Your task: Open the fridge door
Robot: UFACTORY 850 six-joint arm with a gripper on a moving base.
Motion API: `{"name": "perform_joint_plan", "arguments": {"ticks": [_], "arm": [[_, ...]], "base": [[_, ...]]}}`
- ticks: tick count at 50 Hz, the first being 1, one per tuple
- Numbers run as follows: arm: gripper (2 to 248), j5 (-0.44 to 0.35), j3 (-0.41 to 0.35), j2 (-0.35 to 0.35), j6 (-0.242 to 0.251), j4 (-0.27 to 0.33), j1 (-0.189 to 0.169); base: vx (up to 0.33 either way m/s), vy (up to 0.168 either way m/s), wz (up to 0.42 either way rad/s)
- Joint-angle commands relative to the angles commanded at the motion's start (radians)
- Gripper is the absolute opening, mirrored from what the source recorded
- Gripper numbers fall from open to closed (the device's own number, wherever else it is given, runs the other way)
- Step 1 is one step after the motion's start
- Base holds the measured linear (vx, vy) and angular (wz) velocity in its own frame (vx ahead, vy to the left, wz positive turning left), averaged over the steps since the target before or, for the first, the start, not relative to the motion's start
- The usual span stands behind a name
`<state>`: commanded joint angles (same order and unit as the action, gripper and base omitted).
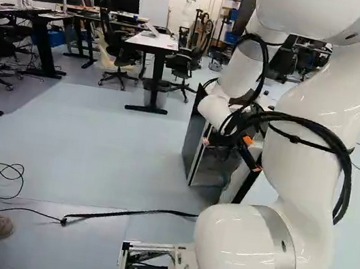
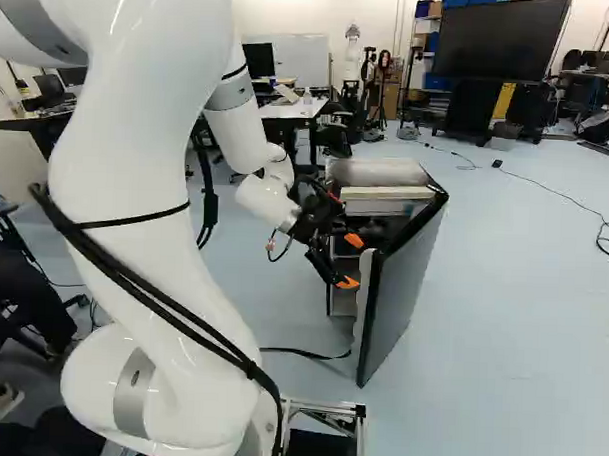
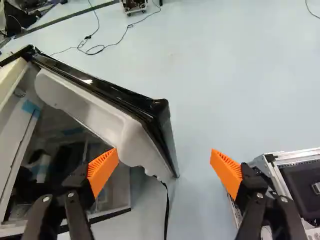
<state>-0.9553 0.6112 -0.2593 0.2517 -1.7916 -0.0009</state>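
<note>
The black gripper (image 2: 350, 261), seen in the right base view, is at the open front of a small fridge (image 2: 376, 173), beside its door's inner side. That dark-edged door (image 2: 409, 284) stands ajar, swung outward. In the left base view the fridge (image 1: 195, 140) is partly hidden behind the arm. In the wrist view the gripper (image 3: 164, 156) is open, its fingers wide apart. One orange pad (image 3: 102, 171) overlaps the white inner liner (image 3: 107, 116) of the door; I cannot tell whether they touch. The door's free edge points into the gap between the fingers, and the other finger is outside the door.
A black cable (image 1: 132, 213) runs over the floor towards the fridge. The base's metal frame (image 1: 147, 246) lies beside the arm's foot. Desks (image 1: 155, 42) and office chairs (image 1: 119, 52) stand farther back. In the right base view a large dark screen (image 2: 499, 40) stands beyond the fridge.
</note>
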Motion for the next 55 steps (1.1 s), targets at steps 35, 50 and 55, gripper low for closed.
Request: {"name": "perform_joint_plan", "arguments": {"ticks": [35,50,55], "arm": [[247,-0.027,0.055,-0.039,0.000,0.089,-0.082],[247,-0.027,0.093,-0.066,0.000,0.105,-0.154],[247,-0.027,0.105,-0.074,0.000,0.110,-0.179]], "base": [[0.000,0.000,0.000],[0.000,0.000,0.000],[0.000,0.000,0.000]]}}
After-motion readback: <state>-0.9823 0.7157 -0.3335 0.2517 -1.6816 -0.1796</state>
